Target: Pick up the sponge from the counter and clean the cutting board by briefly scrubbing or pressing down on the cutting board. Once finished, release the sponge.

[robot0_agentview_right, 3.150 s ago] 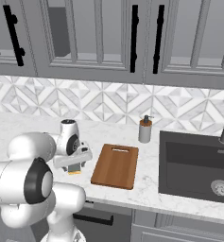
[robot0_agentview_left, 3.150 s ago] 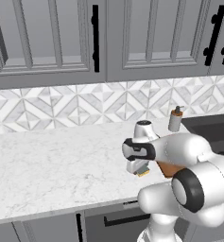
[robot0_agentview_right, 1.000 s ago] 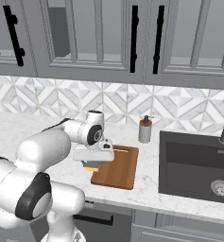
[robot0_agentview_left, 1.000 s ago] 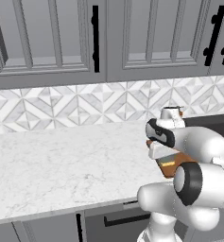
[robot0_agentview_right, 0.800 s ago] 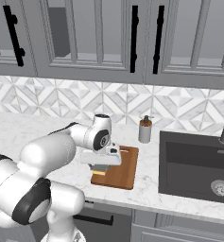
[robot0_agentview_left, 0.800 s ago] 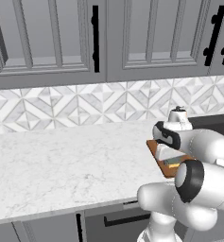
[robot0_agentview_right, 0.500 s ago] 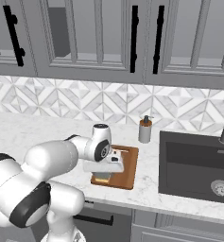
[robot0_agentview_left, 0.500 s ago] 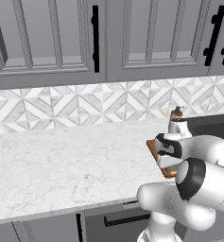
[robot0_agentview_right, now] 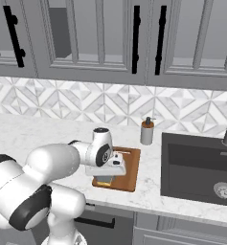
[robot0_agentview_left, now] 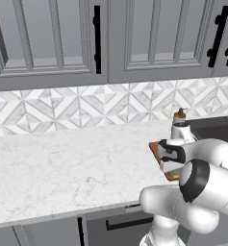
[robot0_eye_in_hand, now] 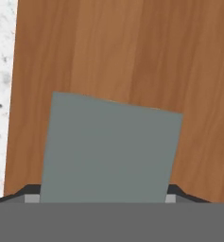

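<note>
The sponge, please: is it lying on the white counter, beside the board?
No, the sponge sits over the cutting board, held in the gripper.

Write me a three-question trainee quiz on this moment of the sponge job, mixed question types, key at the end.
1. True or false: the sponge is over the cutting board.
2. Multiple choice: which item stands on the counter between the board and the sink? A) a kettle B) a soap dispenser C) a plate
3. Fill in: in the right base view the gripper is low over the board's ____ edge, the one toward the robot.

Key: 1 true; 2 B; 3 near. In the hand view the grey sponge sits between the jaws with brown wood all around it and marble along the left.
</note>
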Controlling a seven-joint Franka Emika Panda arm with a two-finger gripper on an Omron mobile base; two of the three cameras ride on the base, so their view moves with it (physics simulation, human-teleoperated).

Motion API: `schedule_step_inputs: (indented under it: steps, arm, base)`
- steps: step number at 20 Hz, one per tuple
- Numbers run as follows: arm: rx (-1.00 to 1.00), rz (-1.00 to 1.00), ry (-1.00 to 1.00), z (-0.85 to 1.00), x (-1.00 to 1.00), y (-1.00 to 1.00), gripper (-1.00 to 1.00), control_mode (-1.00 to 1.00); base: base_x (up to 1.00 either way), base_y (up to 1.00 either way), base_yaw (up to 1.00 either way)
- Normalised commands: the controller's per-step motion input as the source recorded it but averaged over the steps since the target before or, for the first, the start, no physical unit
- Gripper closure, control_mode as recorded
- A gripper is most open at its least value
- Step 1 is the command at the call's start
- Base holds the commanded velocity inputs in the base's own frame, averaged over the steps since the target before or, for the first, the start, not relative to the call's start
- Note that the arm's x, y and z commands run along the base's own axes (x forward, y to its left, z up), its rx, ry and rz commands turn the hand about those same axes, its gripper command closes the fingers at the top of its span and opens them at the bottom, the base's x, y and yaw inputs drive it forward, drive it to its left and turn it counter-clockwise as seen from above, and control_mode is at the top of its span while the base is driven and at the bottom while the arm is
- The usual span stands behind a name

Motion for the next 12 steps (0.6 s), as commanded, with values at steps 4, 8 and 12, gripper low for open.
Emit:
schedule_step_inputs:
  steps: [4, 8, 12]
  arm:
    - [0.00, 0.00, 0.00, 0.00, 0.24, 0.00, 1.00, -1.00]
    - [0.00, 0.00, -0.02, 0.00, 0.38, 0.00, 1.00, -1.00]
    - [0.00, 0.00, -0.04, 0.00, 0.46, 0.00, 1.00, -1.00]
  base:
    - [0.00, 0.00, 0.00]
    - [0.00, 0.00, 0.00]
    - [0.00, 0.00, 0.00]
